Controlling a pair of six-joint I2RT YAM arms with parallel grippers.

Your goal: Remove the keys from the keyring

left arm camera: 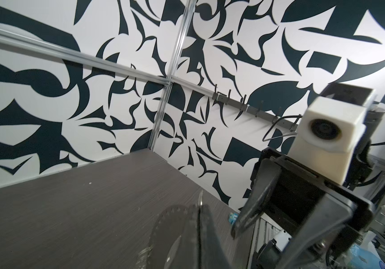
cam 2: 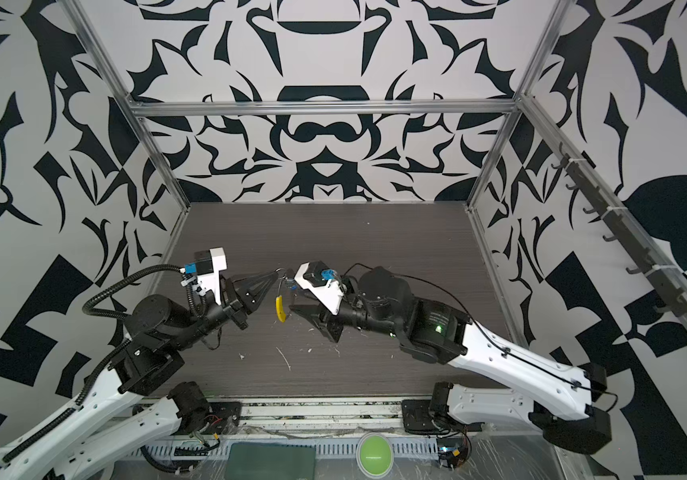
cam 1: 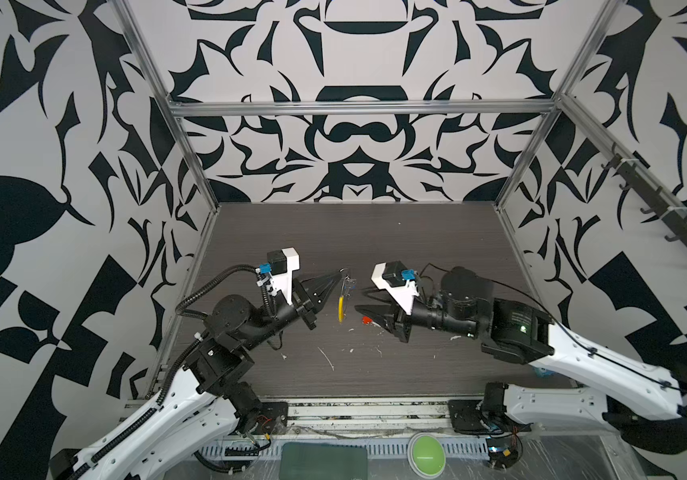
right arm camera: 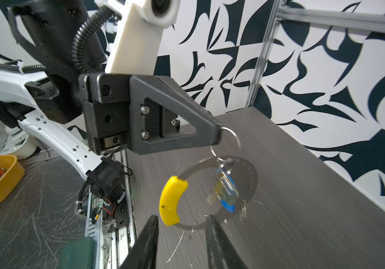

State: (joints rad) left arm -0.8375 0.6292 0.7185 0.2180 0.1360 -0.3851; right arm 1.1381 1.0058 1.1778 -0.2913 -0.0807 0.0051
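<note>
Left claw (right arm camera: 219, 135) is clamped tight on a small split ring (right arm camera: 232, 137) right at its tips. The keyring (right arm camera: 252, 174) hangs from that ring straight below the claw, clear of the tabletop (right arm camera: 303, 198). The blue-headed key (right arm camera: 227, 193) is still on, dangling inside the loop just under the left claw's tips; it's blurred, so I can't tell exactly how it's threaded. The yellow sleeve (right arm camera: 169, 201) sits on the loop's far-down side, nearest the right claw (right arm camera: 183, 221). The right claw's jaws are partly apart with nothing between them, tips just short of the loop's bottom arc. The red-headed key (cam 1: 366, 320) is off the ring, right beside the right claw's tips in a top view. It's lying on the tabletop, not touching a finger. Call it about half done: one key is free and one is left. What remains is for the right claw to take the blue key and work it round to the loop's opening, which I can't locate here.
</note>
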